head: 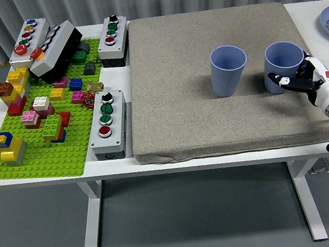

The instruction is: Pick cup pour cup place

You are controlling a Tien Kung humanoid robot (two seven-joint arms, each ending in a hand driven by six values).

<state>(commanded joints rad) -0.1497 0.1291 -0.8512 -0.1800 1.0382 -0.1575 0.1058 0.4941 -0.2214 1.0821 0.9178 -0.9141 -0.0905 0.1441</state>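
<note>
Right hand (300, 80) reaches in from the table's right edge and sits against the near right side of the right-hand blue cup (283, 65). Its black-and-white fingers (284, 79) are partly curled toward the cup's wall and appear to touch it low down, but whether they have actually clamped on it cannot be told from this view; one finger reaches across the cup's front. The cup stands upright on the grey mat (205, 60), toward the mat's right edge and about midway between its far and near edges. A second blue cup (229, 70), also upright, stands just to its left, apart from it, nearer the mat's middle.

Judging by this, the task is only at its opening step: the pick is being set up, and nothing has been lifted. Pouring into the other cup and setting the cup back down both appear still to be done. What either cup holds cannot be seen.

Along the table's left side lie a green brick baseplate (37, 150) with coloured bricks and several push-button boxes (107, 123), all well away from the cups. Only a fingertip of the left hand shows, at the bottom edge of the view.
</note>
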